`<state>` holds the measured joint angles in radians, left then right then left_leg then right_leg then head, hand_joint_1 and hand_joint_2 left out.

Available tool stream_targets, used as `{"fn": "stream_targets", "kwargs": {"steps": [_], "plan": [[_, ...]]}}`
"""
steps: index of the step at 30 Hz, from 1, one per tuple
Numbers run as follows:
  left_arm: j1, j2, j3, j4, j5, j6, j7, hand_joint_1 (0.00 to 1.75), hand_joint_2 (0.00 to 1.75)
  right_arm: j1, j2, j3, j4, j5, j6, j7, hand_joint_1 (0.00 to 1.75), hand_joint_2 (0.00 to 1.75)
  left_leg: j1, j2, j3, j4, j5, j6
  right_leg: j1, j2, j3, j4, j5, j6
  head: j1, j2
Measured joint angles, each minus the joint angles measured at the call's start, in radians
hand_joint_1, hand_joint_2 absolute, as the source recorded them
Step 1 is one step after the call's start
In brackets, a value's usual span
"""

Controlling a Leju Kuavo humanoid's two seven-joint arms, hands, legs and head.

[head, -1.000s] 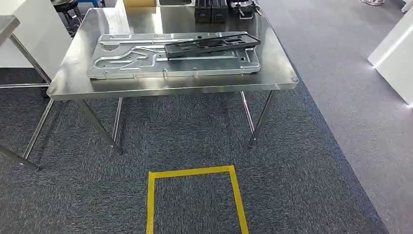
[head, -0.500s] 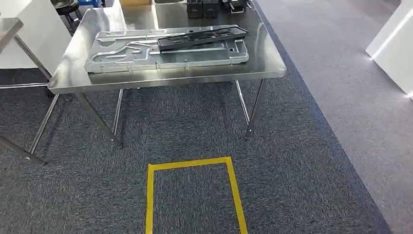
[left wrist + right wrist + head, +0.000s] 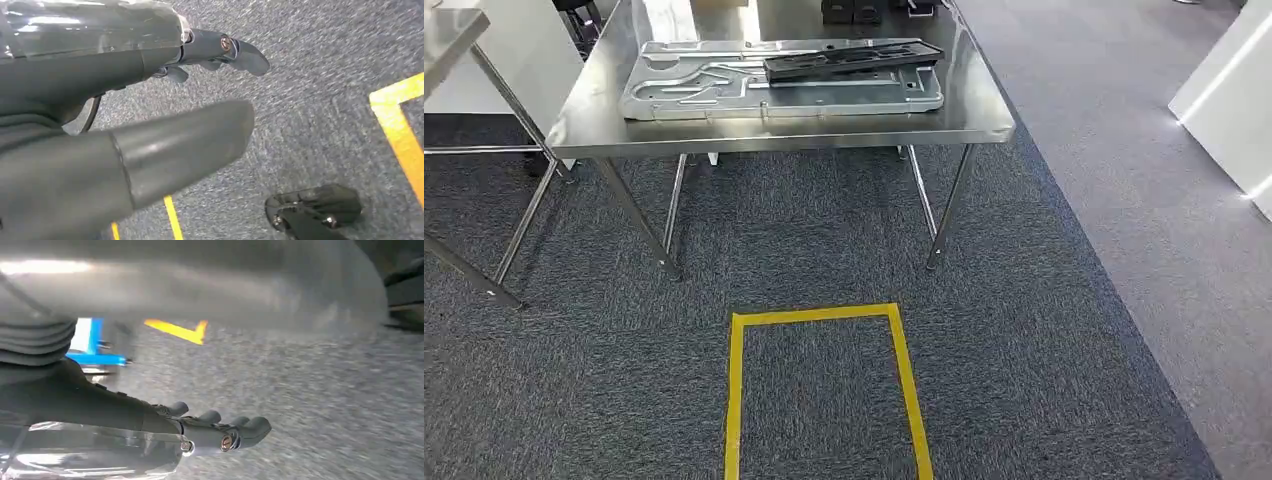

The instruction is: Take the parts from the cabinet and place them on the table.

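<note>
On the shiny steel table [image 3: 774,125] you see a flat silver stamped-metal panel [image 3: 724,92] with a black slotted bar [image 3: 854,60] lying across it; your left hand [image 3: 150,115] and right hand [image 3: 150,425] hang empty, fingers spread, over grey carpet [image 3: 1024,350].

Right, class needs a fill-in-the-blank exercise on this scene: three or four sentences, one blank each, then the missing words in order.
1. The black part lies on top of the large ______ metal panel.
2. Both parts rest on the steel ______, whose bare front edge faces the robot.
3. On the carpet in front of the table, tape of ______ colour marks a rectangle.
4. The left hand hangs over the carpet and holds ______.

Missing words: silver; table; yellow; nothing
</note>
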<state>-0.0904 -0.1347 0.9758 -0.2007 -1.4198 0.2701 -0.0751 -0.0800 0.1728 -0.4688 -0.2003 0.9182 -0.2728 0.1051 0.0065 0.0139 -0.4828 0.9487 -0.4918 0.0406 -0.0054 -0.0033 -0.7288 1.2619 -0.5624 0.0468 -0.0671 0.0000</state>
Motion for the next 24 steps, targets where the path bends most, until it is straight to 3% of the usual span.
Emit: {"fn": "stream_targets", "kwargs": {"steps": [1, 2, 3, 5, 6, 7, 10, 11, 12, 13, 14, 15, 16, 17, 18, 20, 21, 22, 24], "plan": [[0.001, 0.000, 0.000, 0.000, -0.002, 0.002, 0.001, 0.00, 1.75, -0.005, 0.000, 0.000, 0.000, 0.000, 0.004, -0.021, 0.00, 1.75, 0.000, 0.002, -0.010, 0.003, 0.006, -0.001, -0.003, 0.000, -0.011, 0.047, -0.015, 0.003, 0.000, 0.000], [0.001, 0.000, 0.000, 0.000, -0.003, 0.003, 0.011, 0.00, 1.75, -0.010, 0.000, 0.000, 0.000, 0.000, 0.011, -0.042, 0.00, 1.75, 0.000, 0.003, -0.017, 0.007, 0.010, -0.002, -0.006, 0.000, 0.004, 0.039, -0.007, 0.004, 0.000, 0.000], [0.001, -0.002, 0.000, 0.000, -0.005, 0.005, 0.020, 0.00, 1.75, -0.017, 0.000, 0.000, 0.000, 0.001, 0.020, -0.054, 0.00, 1.75, 0.000, 0.003, -0.024, 0.011, 0.015, -0.004, -0.008, 0.000, 0.047, -0.016, 0.020, 0.004, 0.000, 0.000], [0.000, -0.002, -0.004, -0.001, 0.000, 0.006, 0.032, 0.00, 1.75, -0.022, 0.000, 0.005, 0.000, 0.004, 0.053, -0.086, 0.00, 1.75, 0.001, 0.002, -0.031, 0.019, 0.018, -0.008, -0.009, -0.001, 0.175, -0.204, 0.084, -0.002, 0.000, 0.000], [0.000, -0.002, -0.015, -0.007, 0.012, 0.005, 0.036, 0.00, 1.75, -0.022, 0.000, 0.013, 0.000, -0.001, 0.071, -0.103, 0.00, 1.75, 0.000, 0.001, -0.034, 0.021, 0.019, -0.012, -0.007, 0.000, 0.217, -0.277, 0.079, -0.011, 0.000, 0.000], [0.000, -0.002, -0.032, -0.012, 0.034, 0.003, 0.037, 0.00, 1.75, -0.021, 0.000, 0.022, 0.000, -0.014, 0.082, -0.109, 0.00, 1.75, -0.007, 0.000, -0.040, 0.030, 0.020, -0.019, -0.002, 0.001, 0.223, -0.297, 0.076, -0.019, 0.000, 0.000], [0.003, 0.002, -0.070, -0.022, 0.105, -0.011, 0.042, 0.00, 1.75, -0.013, -0.002, 0.043, 0.000, -0.059, 0.097, -0.111, 0.00, 1.75, -0.004, 0.001, -0.044, 0.026, 0.028, -0.034, 0.002, 0.001, 0.214, -0.288, 0.080, -0.035, 0.000, 0.000], [0.007, 0.006, -0.085, -0.027, 0.135, -0.015, 0.042, 0.00, 1.75, -0.008, -0.004, 0.052, -0.001, -0.078, 0.100, -0.112, 0.00, 1.75, -0.005, -0.001, -0.047, 0.032, 0.021, -0.042, -0.009, -0.002, 0.216, -0.299, 0.088, -0.048, 0.000, 0.000], [0.013, 0.008, -0.098, -0.029, 0.158, -0.021, 0.043, 0.00, 1.75, -0.005, -0.006, 0.059, -0.003, -0.093, 0.103, -0.112, 0.00, 1.75, -0.002, -0.004, -0.055, 0.054, -0.001, -0.044, -0.007, -0.004, 0.215, -0.302, 0.092, -0.055, 0.000, 0.000], [0.019, 0.010, -0.115, -0.029, 0.186, -0.025, 0.045, 0.00, 1.75, -0.002, -0.008, 0.066, -0.006, -0.111, 0.108, -0.112, 0.00, 1.75, -0.001, -0.005, -0.082, 0.116, -0.045, -0.045, -0.006, -0.004, 0.210, -0.301, 0.094, -0.061, 0.000, 0.000], [0.029, 0.013, -0.132, -0.029, 0.215, -0.031, 0.045, 0.00, 1.75, -0.001, -0.010, 0.075, -0.011, -0.129, 0.113, -0.114, 0.00, 0.00, 0.000, -0.005, -0.121, 0.208, -0.094, -0.048, -0.004, -0.004, 0.205, -0.299, 0.096, -0.063, 0.000, 0.000], [0.037, 0.014, -0.148, -0.029, 0.242, -0.037, 0.047, 0.00, 0.00, 0.000, -0.012, 0.083, -0.017, -0.147, 0.115, -0.115, 0.00, 0.00, 0.000, -0.005, -0.157, 0.290, -0.130, -0.050, -0.002, -0.004, 0.200, -0.297, 0.097, -0.065, 0.000, 0.000], [0.047, 0.015, -0.165, -0.029, 0.268, -0.043, 0.048, 0.00, 0.00, 0.002, -0.014, 0.091, -0.023, -0.162, 0.117, -0.115, 0.00, 0.00, 0.001, -0.005, -0.181, 0.349, -0.147, -0.052, -0.001, -0.004, 0.195, -0.294, 0.098, -0.065, 0.000, 0.000], [0.058, 0.016, -0.184, -0.029, 0.292, -0.047, 0.048, 0.00, 0.00, 0.003, -0.017, 0.098, -0.031, -0.180, 0.121, -0.115, 0.00, 0.00, 0.002, -0.005, -0.182, 0.360, -0.139, -0.053, 0.000, -0.004, 0.192, -0.289, 0.098, -0.065, 0.000, 0.000], [0.071, 0.018, -0.197, -0.029, 0.319, -0.053, 0.050, 0.00, 0.00, 0.002, -0.019, 0.106, -0.040, -0.197, 0.125, -0.115, 0.00, 0.00, 0.003, -0.005, -0.158, 0.320, -0.110, -0.052, 0.000, -0.003, 0.189, -0.284, 0.098, -0.065, 0.000, 0.000], [0.093, 0.024, -0.232, -0.029, 0.372, -0.063, 0.051, 0.00, 0.00, 0.001, -0.024, 0.122, -0.064, -0.231, 0.133, -0.115, 0.00, 0.00, 0.006, -0.005, -0.063, 0.142, -0.025, -0.049, -0.001, 0.000, 0.185, -0.271, 0.096, -0.060, 0.000, 0.000], [0.100, 0.027, -0.248, -0.029, 0.396, -0.066, 0.051, 0.00, 0.00, 0.001, -0.026, 0.130, -0.073, -0.247, 0.134, -0.115, 0.00, 0.00, 0.006, -0.005, -0.026, 0.068, -0.013, -0.045, 0.000, 0.000, 0.182, -0.264, 0.093, -0.055, 0.000, 0.000], [0.105, 0.029, -0.267, -0.029, 0.424, -0.073, 0.051, 0.00, 0.00, 0.000, -0.029, 0.137, -0.082, -0.265, 0.138, -0.115, 0.00, 0.00, -0.001, -0.006, -0.025, 0.052, -0.023, -0.040, 0.007, -0.001, 0.177, -0.254, 0.089, -0.046, 0.000, 0.000], [0.116, 0.032, -0.302, -0.029, 0.475, -0.082, 0.051, 0.00, 0.00, 0.005, -0.036, 0.153, -0.095, -0.299, 0.147, -0.116, 0.00, 0.00, -0.001, -0.011, -0.033, 0.057, -0.019, -0.029, 0.005, -0.008, 0.174, -0.256, 0.093, -0.036, 0.000, 0.000]]}}
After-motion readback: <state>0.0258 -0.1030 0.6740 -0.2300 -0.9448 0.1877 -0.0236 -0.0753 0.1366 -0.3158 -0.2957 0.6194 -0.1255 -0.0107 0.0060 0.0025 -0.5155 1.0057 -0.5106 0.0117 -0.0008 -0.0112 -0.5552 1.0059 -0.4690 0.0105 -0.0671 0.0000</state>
